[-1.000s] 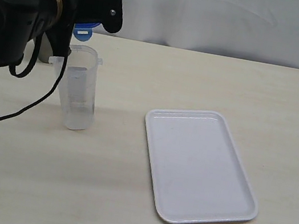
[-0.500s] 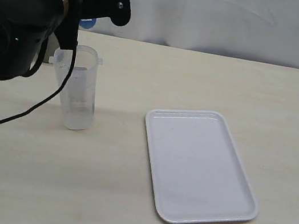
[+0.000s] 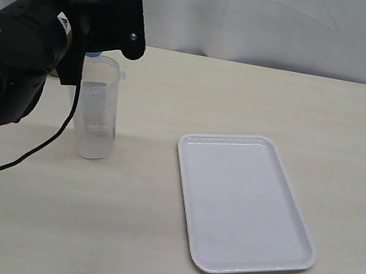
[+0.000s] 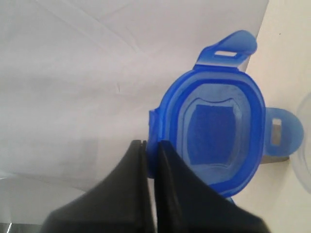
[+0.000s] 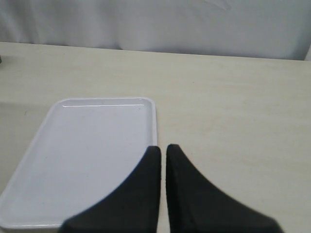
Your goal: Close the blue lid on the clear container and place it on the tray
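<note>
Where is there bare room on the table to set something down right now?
Free: the flat white rectangular tray, bare inside; the beige table strip between it and the tall clear plastic container; the table right of the tray. Crowded: around the container top, where the left hand holds the bright-blue plastic lid.

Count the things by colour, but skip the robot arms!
Blue: 1, small roundish blue plastic lid
Clear: 1, tall see-through plastic container
White: 1, flat rectangular white plastic tray
Total: 3
</note>
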Available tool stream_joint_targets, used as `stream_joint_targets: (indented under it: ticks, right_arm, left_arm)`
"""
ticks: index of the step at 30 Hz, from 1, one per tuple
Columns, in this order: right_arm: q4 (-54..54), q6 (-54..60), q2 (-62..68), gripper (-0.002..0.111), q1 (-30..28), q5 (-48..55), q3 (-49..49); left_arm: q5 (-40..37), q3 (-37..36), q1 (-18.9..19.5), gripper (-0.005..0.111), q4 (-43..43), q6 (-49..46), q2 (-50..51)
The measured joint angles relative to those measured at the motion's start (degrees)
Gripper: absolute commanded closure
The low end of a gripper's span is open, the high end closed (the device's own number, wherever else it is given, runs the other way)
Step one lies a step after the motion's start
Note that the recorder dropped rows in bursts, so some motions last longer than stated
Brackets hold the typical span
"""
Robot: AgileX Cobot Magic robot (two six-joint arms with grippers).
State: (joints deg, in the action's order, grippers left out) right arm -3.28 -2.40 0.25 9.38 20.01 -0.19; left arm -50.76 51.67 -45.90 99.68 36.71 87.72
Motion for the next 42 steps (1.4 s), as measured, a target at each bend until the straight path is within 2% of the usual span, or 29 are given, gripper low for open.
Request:
stream_joint_targets:
  ticks: [6, 14, 21, 29, 34, 42]
  right_arm:
    - [0.0, 0.0, 0.0, 0.104, 0.0, 0.0, 0.0]
    - [0.0, 0.0, 0.0, 0.104, 0.0, 0.0, 0.0]
    - [0.0, 0.0, 0.0, 0.104, 0.0, 0.0, 0.0]
    - [0.0, 0.0, 0.0, 0.104, 0.0, 0.0, 0.0]
    - [0.0, 0.0, 0.0, 0.104, 0.0, 0.0, 0.0]
    - [0.0, 0.0, 0.0, 0.104, 0.0, 0.0, 0.0]
  left_arm:
    - [3.7, 0.4, 0.9, 0.107, 0.0, -0.8, 0.0]
    - [6.8, 1.3, 7.7, 0.107, 0.1, 0.3, 0.0]
    - [12.9, 1.3, 7.9, 0.107, 0.1, 0.5, 0.0]
    - [15.6, 2.0, 12.0, 0.107, 0.1, 0.5, 0.0]
    - [19.4, 2.6, 12.6, 0.107, 0.1, 0.5, 0.9]
    - [18.8, 3.1, 12.6, 0.107, 0.2, 0.4, 2.3]
